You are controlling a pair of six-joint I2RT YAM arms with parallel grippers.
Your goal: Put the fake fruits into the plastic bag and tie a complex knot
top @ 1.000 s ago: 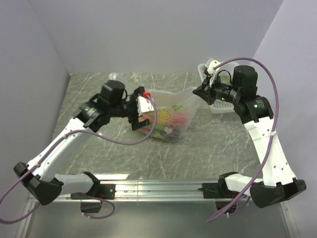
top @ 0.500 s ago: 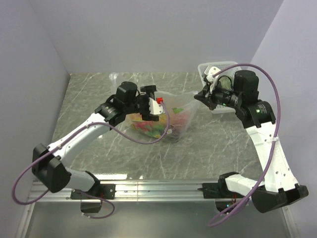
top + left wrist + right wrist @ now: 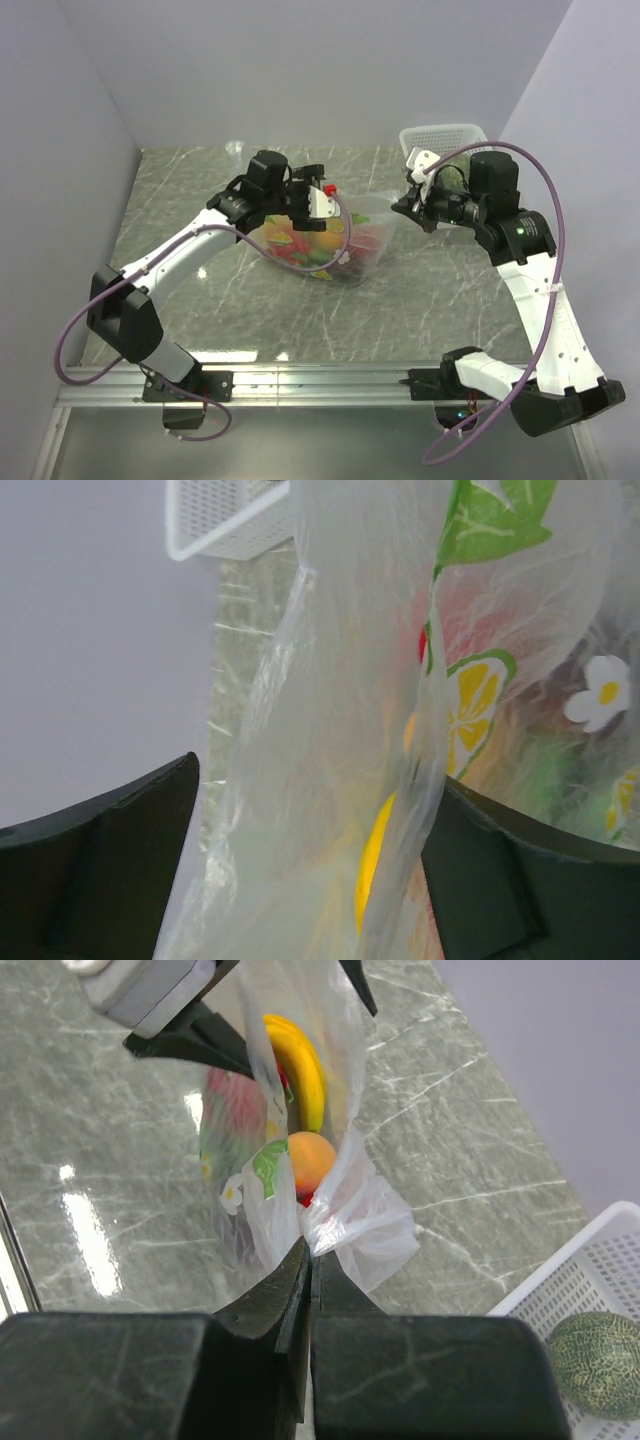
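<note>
Right gripper (image 3: 308, 1255) jaws pressed together on a pinch of the plastic bag (image 3: 368, 240) rim; left gripper (image 3: 310, 830) fingers apart, bag film hanging between them; bag mid-counter toward far edge, spanning between both grippers; banana (image 3: 300, 1065) and orange piece (image 3: 312, 1160) inside; green melon (image 3: 600, 1362) in white basket (image 3: 450, 133), far right corner.

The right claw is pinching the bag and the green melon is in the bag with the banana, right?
Not quite. The right claw does pinch the plastic bag, and the banana is inside, but the green melon lies in the white basket, as the right wrist view shows.
</note>
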